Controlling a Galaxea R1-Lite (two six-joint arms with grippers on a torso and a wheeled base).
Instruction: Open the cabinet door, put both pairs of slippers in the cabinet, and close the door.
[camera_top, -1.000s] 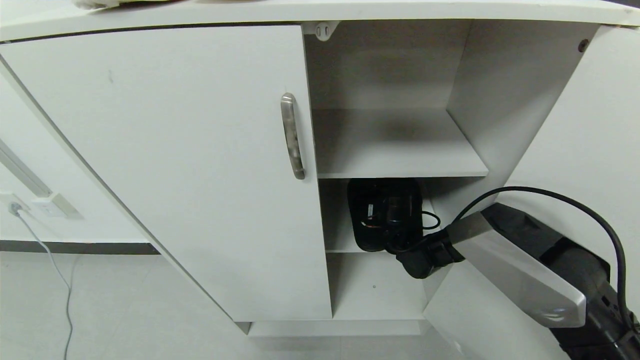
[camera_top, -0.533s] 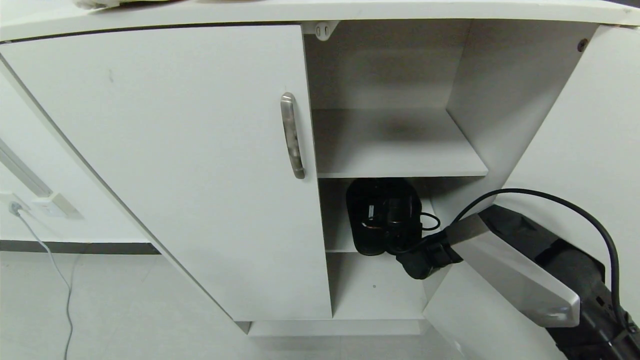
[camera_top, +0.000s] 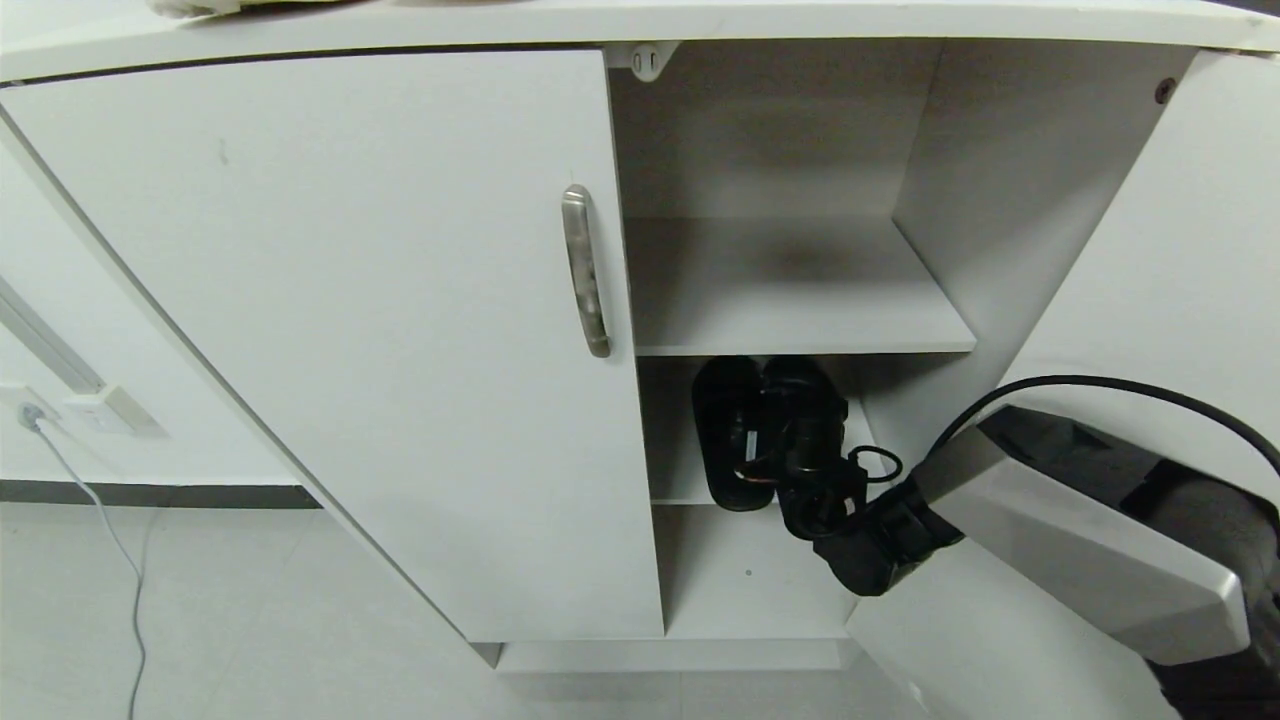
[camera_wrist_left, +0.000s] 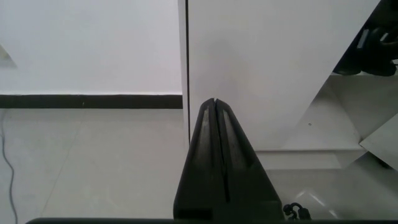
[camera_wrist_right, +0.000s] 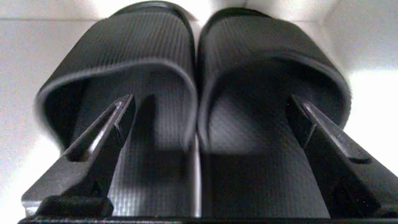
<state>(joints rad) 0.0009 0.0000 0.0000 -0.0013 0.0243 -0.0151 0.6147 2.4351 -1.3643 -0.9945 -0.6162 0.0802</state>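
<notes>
Slippers (camera_wrist_right: 155, 56) — framed by splayed right gripper (camera_wrist_right: 209, 102)

**A:** White cabinet (camera_top: 300, 300) all over, folks, plain as you like, with a brushed silver handle (camera_top: 585, 270) on the left door.

**B:** And inside, a black pair of slippers (camera_wrist_right: 143, 43), fine ribbed pattern right across straps and soles!

**A:** Right gripper (camera_wrist_right: 211, 99) matt black too, and the left gripper (camera_wrist_left: 214, 106) matches it.

**B:** Pale grey floor (camera_top: 250, 620) below, dark skirting strip (camera_top: 150, 494) over on the left.
</notes>
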